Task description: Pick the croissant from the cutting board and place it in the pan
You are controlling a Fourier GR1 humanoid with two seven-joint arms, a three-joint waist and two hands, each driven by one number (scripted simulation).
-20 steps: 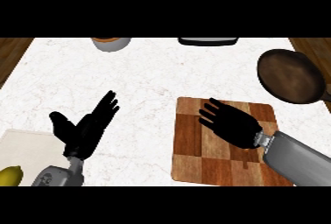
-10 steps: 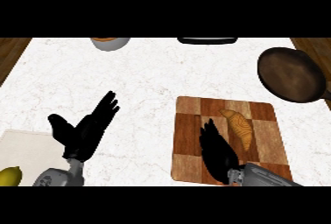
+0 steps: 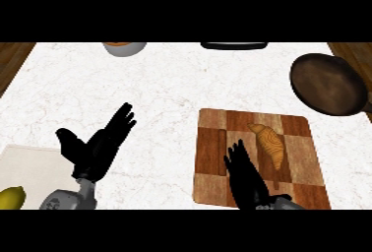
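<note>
Croissant (image 3: 269, 146) lies on the cutting board (image 3: 212, 147), long axis running up-left to down-right, just right of and beside the right hand (image 3: 245, 179) (fingers straight, holding nothing; nearer than the resting left hand (image 3: 94, 147)), pan (image 3: 328, 84) beyond, upper right.

Bowl (image 3: 124, 48), lemon (image 3: 12, 198) (on white board (image 3: 29, 165))

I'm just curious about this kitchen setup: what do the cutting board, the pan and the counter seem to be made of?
The cutting board looks like wood: brown checkered blocks with grain, matte. The pan seems dark metal, brownish-black with a dull sheen. The counter resembles white marble or stone, with faint veining.
</note>
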